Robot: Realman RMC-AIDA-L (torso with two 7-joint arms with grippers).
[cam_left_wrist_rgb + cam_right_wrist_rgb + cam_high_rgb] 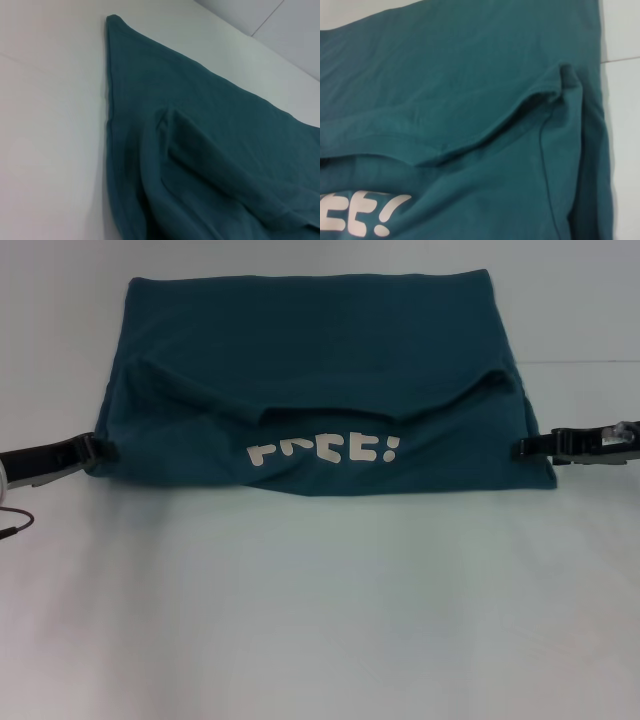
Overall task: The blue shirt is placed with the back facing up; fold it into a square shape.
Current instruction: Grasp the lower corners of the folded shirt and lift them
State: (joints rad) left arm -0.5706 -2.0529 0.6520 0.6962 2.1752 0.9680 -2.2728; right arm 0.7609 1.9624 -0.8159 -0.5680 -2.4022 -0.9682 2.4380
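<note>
The blue shirt (320,340) lies flat across the far half of the white table (320,620). Its near part is folded over onto itself, and upright white lettering (322,451) shows on that flap. The flap's edge sags in a curve across the middle. My left gripper (108,450) sits low at the shirt's near left corner, touching the cloth. My right gripper (518,448) sits at the near right edge, level with it. The left wrist view shows the shirt (200,150) with a raised crease. In the right wrist view the shirt (470,75) fills the picture, with the lettering (365,212) at one corner.
Bare white table stretches from the shirt to the near edge. A thin dark cable (15,520) loops beside my left arm at the left border. A seam in the table surface (590,362) runs past the shirt's right side.
</note>
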